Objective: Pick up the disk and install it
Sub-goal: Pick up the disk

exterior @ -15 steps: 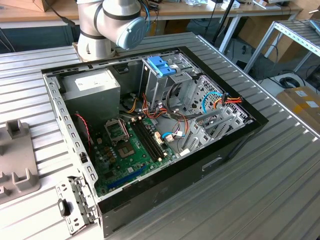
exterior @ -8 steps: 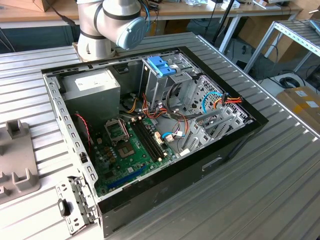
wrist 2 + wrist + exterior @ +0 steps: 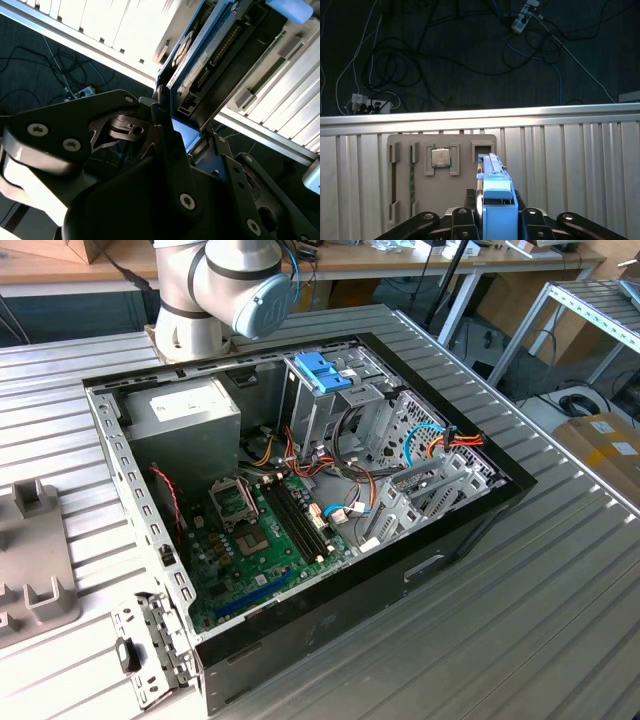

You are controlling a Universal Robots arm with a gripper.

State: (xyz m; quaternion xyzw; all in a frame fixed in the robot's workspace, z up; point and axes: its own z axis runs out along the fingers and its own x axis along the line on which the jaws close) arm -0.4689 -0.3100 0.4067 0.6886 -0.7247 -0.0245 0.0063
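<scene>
Exterior view, left to right: grey parts tray (image 3: 35, 570) at the tabletop's (image 3: 530, 620) left edge, and a small metal bracket (image 3: 150, 650) near the front-left corner. An open PC case (image 3: 440, 540) lies on its side mid-tabletop.

Inside the case:
- a grey power supply (image 3: 185, 420) at the far-left corner
- a green motherboard (image 3: 255, 540) on the floor of the case
- a metal drive cage (image 3: 330, 410) with a blue latch (image 3: 322, 372) on top
- loose red, orange and blue cables (image 3: 440, 440) toward the exterior view's right

First wrist view: the same grey tray carries a memory stick (image 3: 412, 180) standing in a slot. A processor chip (image 3: 440, 158) sits in a square pocket beside it.

The disk (image 3: 495, 192) is clamped in the end effector (image 3: 495, 219), whose black fingers (image 3: 462, 216) are closed on its two broad faces. It sits over the tray on the ribbed tabletop, near the tabletop edge. Can't tell whether it touches the tray.

The disk is held on edge, light-blue frame toward the camera. Its long axis runs straight out from the fingers toward the tabletop edge and the floor cables (image 3: 445, 55) beyond. In the second wrist view its labelled face and a connector show, with the blue frame along the side.

The arm base (image 3: 215, 290) stands at the tabletop's far edge, behind the case, with the shoulder joint directly above it.
</scene>
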